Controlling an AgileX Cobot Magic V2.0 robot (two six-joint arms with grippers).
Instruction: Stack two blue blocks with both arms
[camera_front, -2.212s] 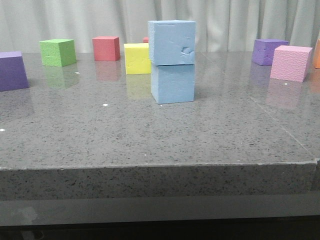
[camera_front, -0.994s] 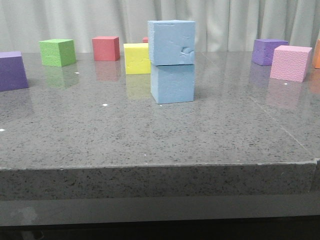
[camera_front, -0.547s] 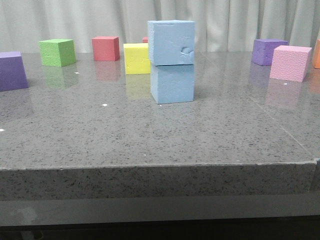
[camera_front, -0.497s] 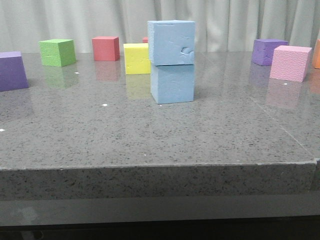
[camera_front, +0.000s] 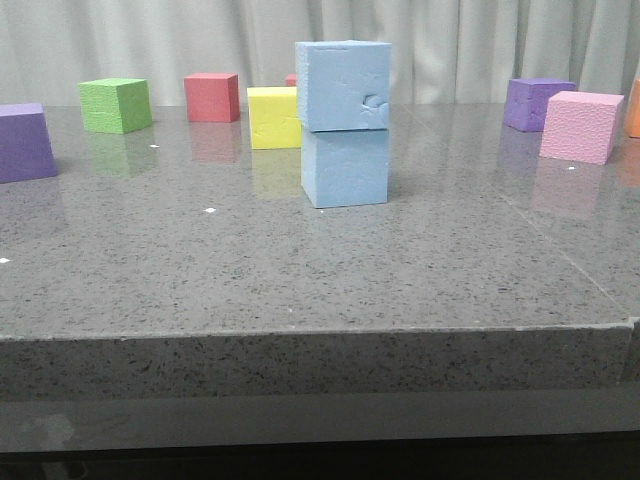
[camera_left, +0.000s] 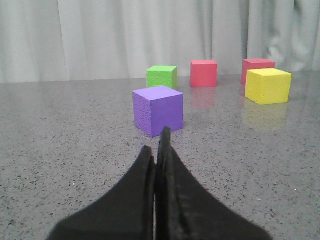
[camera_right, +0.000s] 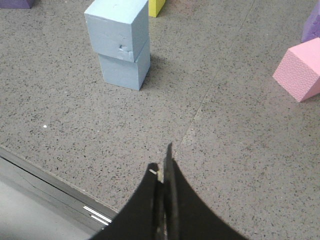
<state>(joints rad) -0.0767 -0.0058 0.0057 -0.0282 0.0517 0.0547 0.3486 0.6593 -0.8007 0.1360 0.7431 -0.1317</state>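
While neither arm appears in the front view, two light sky-blue foam cubes stand stacked near the middle of the grey speckled stone table (camera_front: 200, 280). The upper blue cube (camera_front: 343, 85), marked by a small chipped dent on its front face, rests directly on the lower blue cube (camera_front: 346, 167). It sits slightly skewed and overhangs the lower cube a little on the left, but it looks steady.

Other foam cubes stand well apart from the stack: a yellow cube (camera_front: 273, 117) just behind and to its left, a red cube (camera_front: 212, 97) and a green cube (camera_front: 116, 105) farther back, a purple cube (camera_front: 24, 141) at the far left, and a pink cube (camera_front: 581, 126) with a second purple cube (camera_front: 538, 103) at the right.

The left wrist view shows the left gripper (camera_left: 157, 150), black with angular fingers, pressed together on nothing, low over the table and pointed at the far-left purple cube. The right wrist view shows the right gripper (camera_right: 162, 165) also pressed together and empty, near the table's front edge, well apart from the blue stack.

Judging from this, the stacking step looks done and both arms are clear. What remains is probably only to rest the arms without disturbing the stack.
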